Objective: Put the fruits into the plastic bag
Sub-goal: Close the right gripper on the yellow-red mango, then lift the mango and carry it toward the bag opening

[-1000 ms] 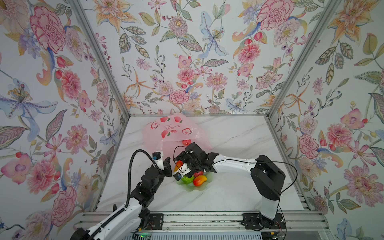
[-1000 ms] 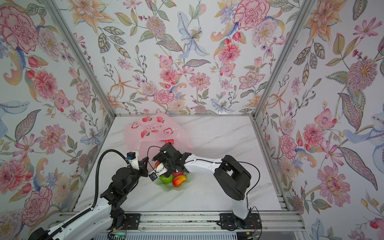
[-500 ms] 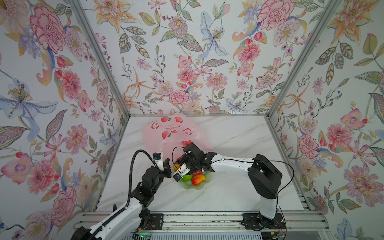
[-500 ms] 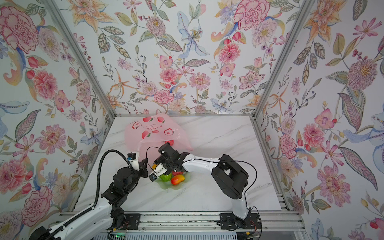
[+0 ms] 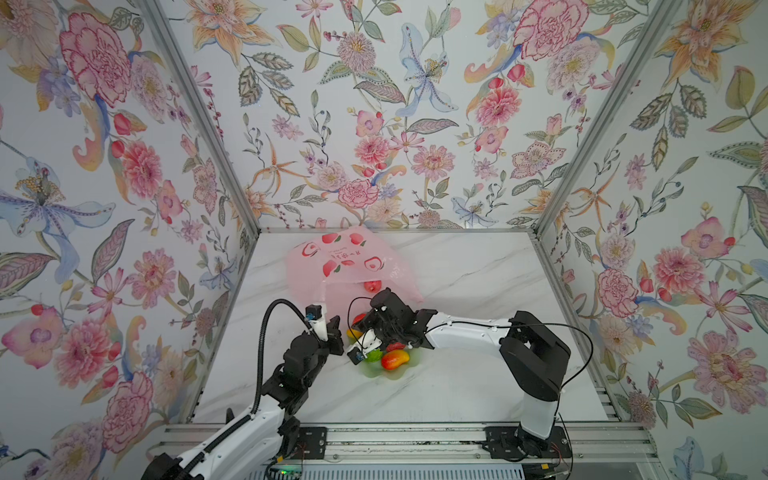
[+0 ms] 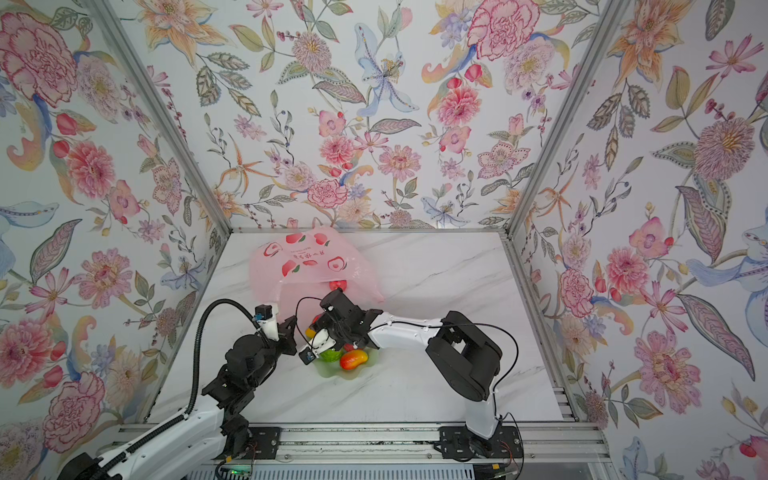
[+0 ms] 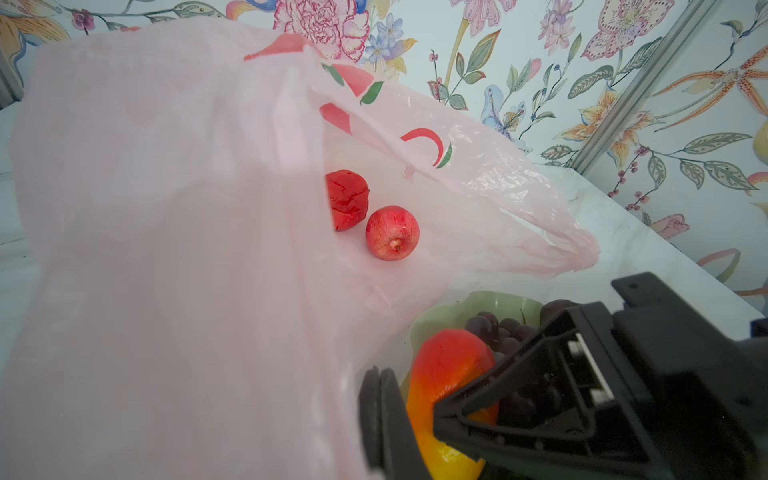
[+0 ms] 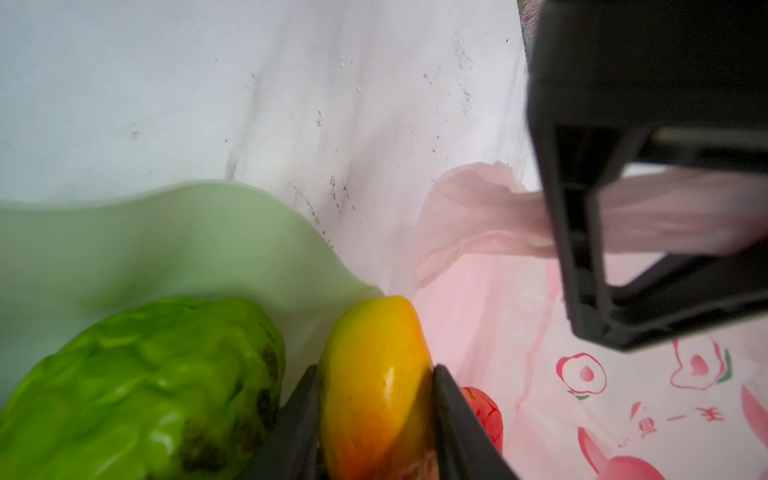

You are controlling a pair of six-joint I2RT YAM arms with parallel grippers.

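- Floral wallpaper on every wall, white marble table below, and both arms meet near its front middle.
- Right gripper has its jaws squeezed onto a mango, one finger flat on each side, yellow end sticking out past the tips.
- Green fruit sits just outside one of those jaws, on the pale green plate. Looks like it's touching the finger, but I can't say for sure.
- Grapes are on the plate too, just beyond the gripped mango, partly hidden by the gripper body.
- Second mango lies on the plate beside the green fruit, further from the jaws.
- Left gripper is closed tight on the bag, pinching a bunched strip of its edge and holding it up off the table.
- Bag mouth gapes toward both grippers. Pink film lies just outside the right gripper's other jaw, so mango and opening are right next to each other.
- Apple is inside the bag, well past both sets of jaws. A lumpy red fruit is touching or nearly touching it, half behind the film.
- Rest of the bag is puffed up toward the back wall.
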